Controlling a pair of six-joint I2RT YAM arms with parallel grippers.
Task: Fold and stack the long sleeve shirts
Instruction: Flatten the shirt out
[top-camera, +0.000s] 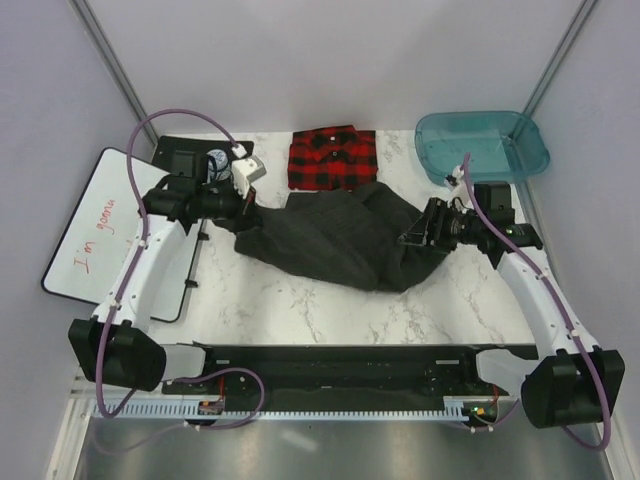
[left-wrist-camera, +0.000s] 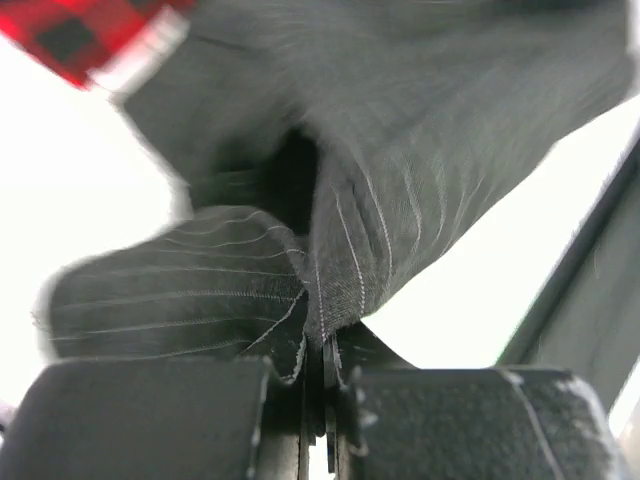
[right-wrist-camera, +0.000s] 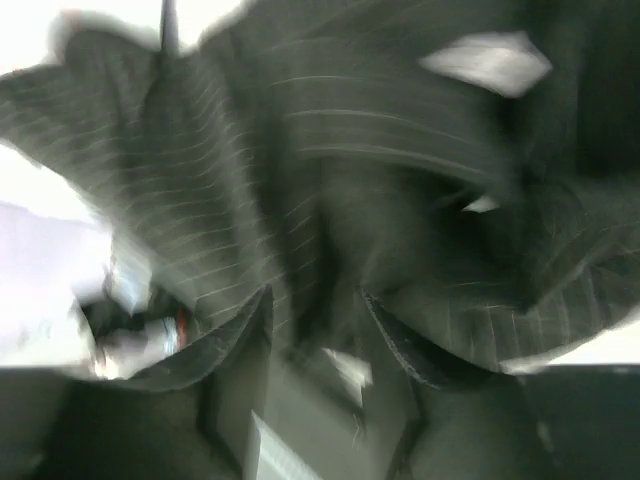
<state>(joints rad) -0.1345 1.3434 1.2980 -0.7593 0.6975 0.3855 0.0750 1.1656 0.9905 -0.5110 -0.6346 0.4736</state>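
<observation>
A red-and-black plaid shirt (top-camera: 333, 158) lies folded at the back middle of the table; its corner shows in the left wrist view (left-wrist-camera: 70, 35). In front of it the dark pinstriped shirt (top-camera: 340, 238) lies rumpled and spread out. My left gripper (top-camera: 246, 206) is at that shirt's left end, shut on a pinch of the striped cloth (left-wrist-camera: 340, 250), with the jaws (left-wrist-camera: 322, 350) pressed together. My right gripper (top-camera: 420, 232) is at the shirt's right end. Its fingers (right-wrist-camera: 245, 330) stand apart, with dark cloth (right-wrist-camera: 330, 180) bunched just beyond them; this view is blurred.
A teal plastic tub (top-camera: 520, 130) stands at the back right. A whiteboard (top-camera: 95, 225) with red writing lies at the left, and a black pad (top-camera: 185, 150) with a round blue-and-white thing (top-camera: 250, 166) sits behind my left arm.
</observation>
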